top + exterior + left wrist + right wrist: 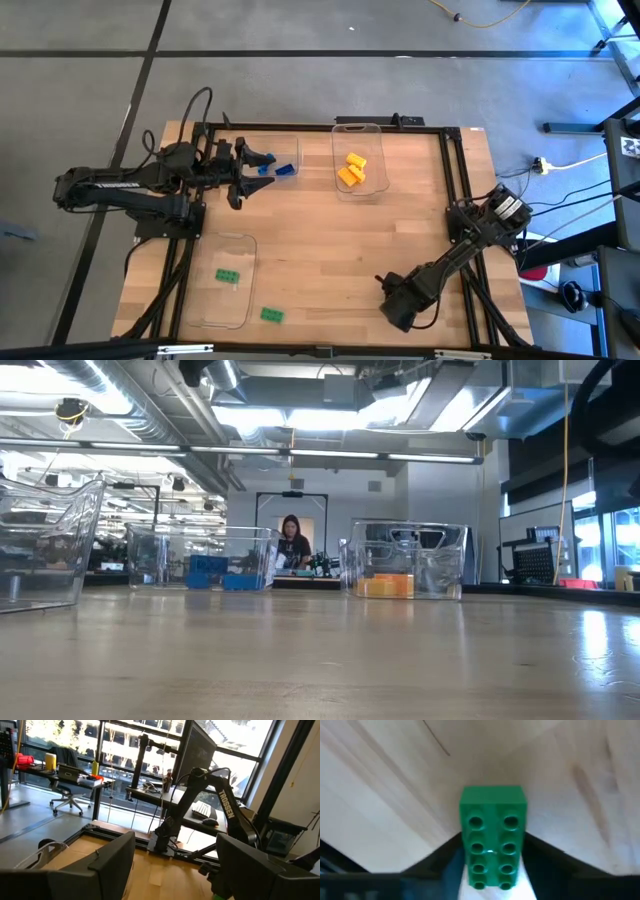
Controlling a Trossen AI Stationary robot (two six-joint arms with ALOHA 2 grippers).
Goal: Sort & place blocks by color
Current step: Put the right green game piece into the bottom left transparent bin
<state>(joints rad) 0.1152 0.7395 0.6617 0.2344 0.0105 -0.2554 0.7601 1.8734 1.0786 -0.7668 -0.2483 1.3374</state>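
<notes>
A green studded block [492, 810] sits between my right gripper's [492, 847] dark fingers, with the wooden table top close behind it. In the high view the right gripper [397, 300] is low near the table's near edge, hiding that block. My left gripper [250, 178] is open beside the tray of blue blocks [283, 170], holding nothing; its fingers [115, 865] stand wide apart. Yellow blocks [352, 171] lie in the far middle tray. One green block [228, 275] lies in the near-left tray, and another green block [271, 315] lies on the table beside it. My right gripper pinches the green block between its two fingers, one on each long side [466, 857], at the end nearer the wrist. The far end juts out past the fingertips with the studded face toward the camera. Whether the block rests on the table I cannot tell.
Three clear plastic trays stand on the wood: blue tray [200, 555], yellow tray [405, 560], and the near-left tray [222, 300]. A black frame rail [455, 180] runs along the table's edges. A person [292, 545] sits in the room beyond. Bare wood [330, 260] spans the middle.
</notes>
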